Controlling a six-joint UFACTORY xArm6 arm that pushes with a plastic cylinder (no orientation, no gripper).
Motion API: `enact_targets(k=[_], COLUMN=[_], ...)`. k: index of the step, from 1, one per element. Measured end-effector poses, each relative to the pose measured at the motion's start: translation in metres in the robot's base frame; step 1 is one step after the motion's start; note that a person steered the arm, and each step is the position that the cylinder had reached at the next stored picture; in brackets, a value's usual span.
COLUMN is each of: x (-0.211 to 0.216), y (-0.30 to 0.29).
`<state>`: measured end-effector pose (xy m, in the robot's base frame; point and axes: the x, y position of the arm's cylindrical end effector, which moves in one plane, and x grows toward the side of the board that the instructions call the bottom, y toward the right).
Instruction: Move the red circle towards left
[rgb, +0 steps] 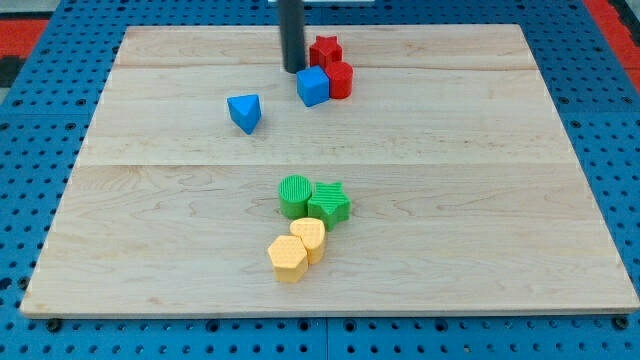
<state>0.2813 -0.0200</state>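
Observation:
The red circle (341, 80) sits near the view's top centre on the wooden board (150, 200). It touches a blue cube (313, 87) on its left and a red star (325, 51) just above it. My tip (293, 69) is down on the board just left of the red star and above-left of the blue cube, close to both. The blue cube lies between my tip and the red circle.
A blue triangle (245, 112) lies left of the cluster. Lower centre: a green circle (295, 195) touching a green star (329, 204), and below them a yellow heart-like block (309, 238) and a yellow hexagon (288, 259).

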Motion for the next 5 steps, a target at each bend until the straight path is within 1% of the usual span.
enact_targets(k=[1, 2, 3, 4, 5], x=[0.04, 0.064, 0.048, 0.036, 0.019], y=[0.011, 0.012, 0.091, 0.115, 0.079])
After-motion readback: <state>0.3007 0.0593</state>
